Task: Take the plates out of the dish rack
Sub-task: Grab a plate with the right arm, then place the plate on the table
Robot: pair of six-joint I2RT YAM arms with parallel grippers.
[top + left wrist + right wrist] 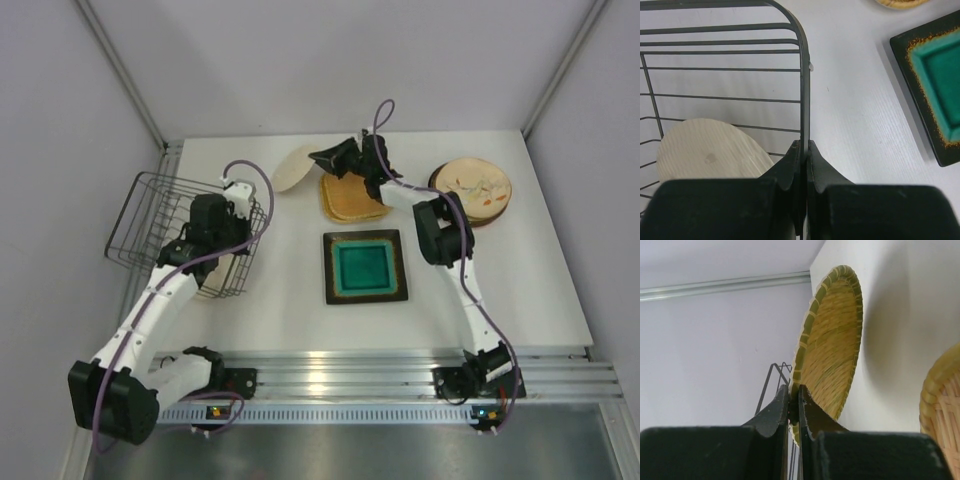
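Observation:
The dish rack (165, 225), a dark wire basket, stands at the left. My left gripper (236, 222) is shut on its right rim wire (805, 100), pinched between the closed jaws (804, 148). A tan wooden plate (710, 150) lies inside the rack. My right gripper (322, 160) is shut on the rim of a woven plate (832, 340), held on edge above the table's back (292, 170), jaws closed on the rim (794, 391). A second woven plate (352, 200) lies flat under the right wrist. The square dark-rimmed teal plate (365, 265) lies mid-table.
A stack of round plates (472, 190), a cream patterned one on top, sits at the back right. The teal plate (940, 85) lies close to the right of the rack. Grey walls close in the table on three sides.

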